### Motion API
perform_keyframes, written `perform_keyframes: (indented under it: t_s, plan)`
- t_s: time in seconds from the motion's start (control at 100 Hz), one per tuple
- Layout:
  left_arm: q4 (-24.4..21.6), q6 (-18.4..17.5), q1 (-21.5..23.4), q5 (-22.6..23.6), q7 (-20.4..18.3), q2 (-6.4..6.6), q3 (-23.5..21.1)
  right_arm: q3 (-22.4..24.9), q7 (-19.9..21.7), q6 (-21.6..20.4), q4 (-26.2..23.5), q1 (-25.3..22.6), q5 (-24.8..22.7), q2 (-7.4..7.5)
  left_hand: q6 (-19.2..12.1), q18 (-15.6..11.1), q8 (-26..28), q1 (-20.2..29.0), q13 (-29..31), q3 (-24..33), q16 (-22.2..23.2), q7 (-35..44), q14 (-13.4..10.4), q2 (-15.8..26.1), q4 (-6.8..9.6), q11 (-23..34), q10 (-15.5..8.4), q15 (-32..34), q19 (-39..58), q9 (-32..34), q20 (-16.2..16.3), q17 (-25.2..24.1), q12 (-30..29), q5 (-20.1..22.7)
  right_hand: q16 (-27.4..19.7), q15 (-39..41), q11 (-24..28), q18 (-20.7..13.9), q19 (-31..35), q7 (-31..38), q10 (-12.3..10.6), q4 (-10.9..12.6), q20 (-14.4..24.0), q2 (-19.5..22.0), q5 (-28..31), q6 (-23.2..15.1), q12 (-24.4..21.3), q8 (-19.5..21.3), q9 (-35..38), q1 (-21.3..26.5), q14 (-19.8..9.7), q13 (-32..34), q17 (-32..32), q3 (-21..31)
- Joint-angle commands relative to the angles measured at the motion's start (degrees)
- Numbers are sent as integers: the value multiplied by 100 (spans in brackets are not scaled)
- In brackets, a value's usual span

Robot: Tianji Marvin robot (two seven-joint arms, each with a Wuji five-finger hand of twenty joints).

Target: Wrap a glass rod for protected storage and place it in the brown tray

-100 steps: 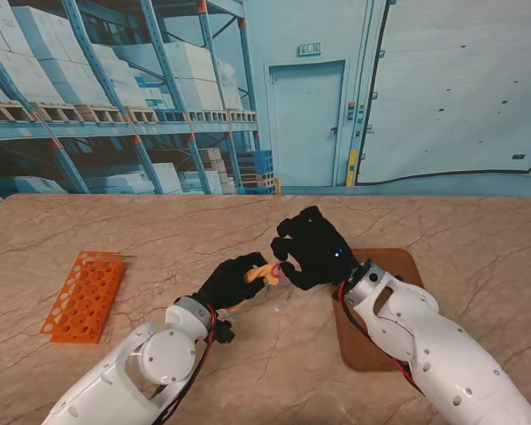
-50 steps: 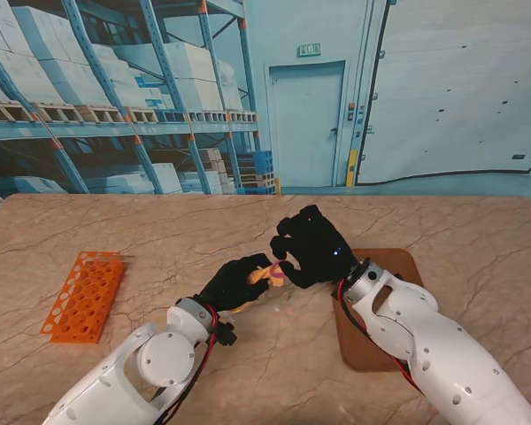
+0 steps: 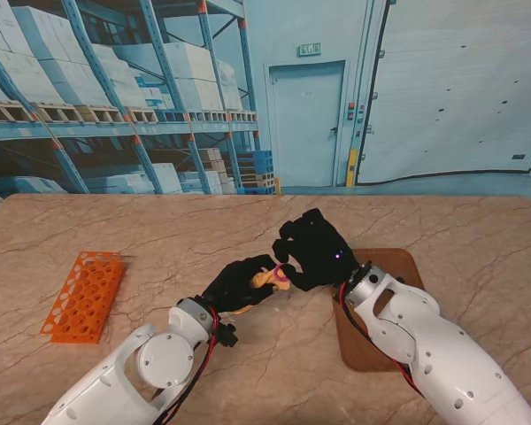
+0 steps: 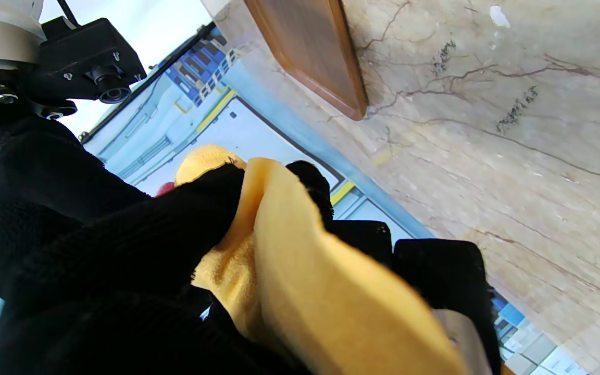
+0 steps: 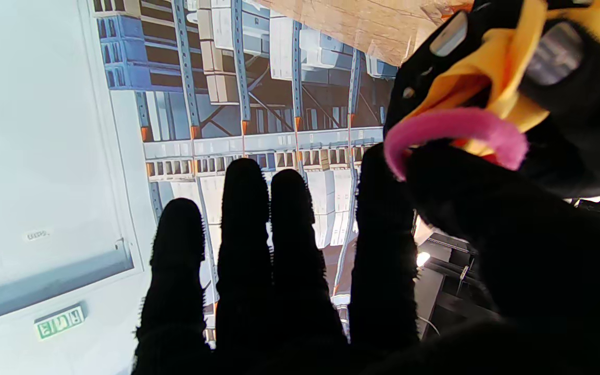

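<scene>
Hands meet over the middle of the marble table (image 3: 142,230), raised off its surface. My left hand (image 3: 237,283) has its black-gloved fingers curled tight around a yellow cloth (image 3: 264,277) bundle; in the left wrist view the cloth (image 4: 300,271) bulges out between the closed fingers (image 4: 138,229) and fills the lower middle of the frame. I cannot make out the glass rod itself in any view, so I cannot tell whether it lies inside the bundle. My right hand (image 3: 314,251) sits just to the right of the left one, touching the bundle's end. In the right wrist view a pink band (image 5: 453,133) loops over the right thumb (image 5: 466,192) and lies against the tip of the yellow cloth (image 5: 492,73), while the four other fingers (image 5: 248,245) stand straight and side by side, away from the bundle; whether the thumb presses the band against anything I cannot tell. In the stand view the band (image 3: 282,276) shows as a small pink spot between the two hands. The brown tray (image 3: 398,266) lies flat on the table to my right, partly covered by the right forearm, near the hands but apart from them. An orange rack (image 3: 86,295) with round holes lies flat well off to my left.
</scene>
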Motion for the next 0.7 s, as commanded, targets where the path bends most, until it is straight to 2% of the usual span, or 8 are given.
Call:
perform_keyframes:
  t_s: [0.0,0.06,0.13,0.24,0.36,0.52,0.59,0.69]
  plan:
    - [22,-46,9,38,4,4,14,-3,6,10,-49,-42,-16,-7,-22,-844,-93,-271,194,-56,-24,-152,-128,-349,-201,108,-73,550,1492,222,27,195,65,-82,75,-20,34,53,48,12,-35,-165,17,152,-136,-148,34,-18,93,92,-74,83,-69,-24]
    - [46,-86,-1,116,39,6,22,-6,-11,8,-44,-42,-23,-6,71,-943,-48,-634,195,-367,-30,-369,-198,-276,-232,121,-124,543,1492,201,-10,200,65,2,76,-21,34,53,48,13,-35,-174,18,154,-138,-150,34,-18,93,93,-75,84,-69,-24]
    - [67,-126,-6,156,89,0,28,-7,-35,4,-39,-44,-24,-8,184,-1001,282,-1416,195,-588,-32,-689,-239,-126,-6,126,-153,534,1492,178,-40,203,63,109,78,-23,34,53,47,15,-35,-180,19,153,-138,-146,35,-19,93,102,-76,84,-69,-20]
    - [86,-164,8,125,197,-32,22,-10,-82,1,-29,-50,-39,-6,209,-1034,395,-1974,195,-981,-32,-790,-256,-241,-260,156,-148,528,1492,128,-62,205,88,96,84,-24,34,53,46,17,-35,-194,22,154,-140,-146,35,-21,93,94,-74,84,-69,-17]
    - [94,-174,12,112,212,-36,15,-18,-116,1,-11,-53,-54,-2,210,-1015,456,-2234,195,-1304,-4,-832,-252,20,-295,193,-109,560,1492,111,-43,204,120,99,87,-26,34,53,45,20,-35,-202,23,154,-138,-144,35,-22,93,98,-79,84,-68,-13]
    - [99,-167,20,20,201,-50,30,-19,-126,14,-9,-61,-61,-1,-210,-657,191,-2196,186,-3118,58,-1477,77,1886,201,333,97,783,1491,218,129,179,269,298,93,-28,34,53,44,21,-35,-213,26,154,-143,-153,36,-22,93,99,-80,81,-68,-10]
    - [60,-87,42,-28,219,-62,27,-19,-132,21,-13,-73,-66,0,-244,-451,191,-1876,188,-3203,54,-1430,249,2456,263,387,135,878,1492,359,223,163,282,632,95,-27,34,53,43,24,-35,-215,27,153,-142,-147,36,-22,93,99,-80,83,-68,-8]
    - [60,-58,41,60,305,-72,38,-19,-137,20,-21,-88,-78,3,-149,-363,222,-1102,187,-2840,21,-1222,296,2740,278,434,32,967,1491,529,297,157,280,984,98,-27,34,53,42,23,-35,-221,29,150,-141,-157,36,-24,93,91,-79,87,-68,-8]
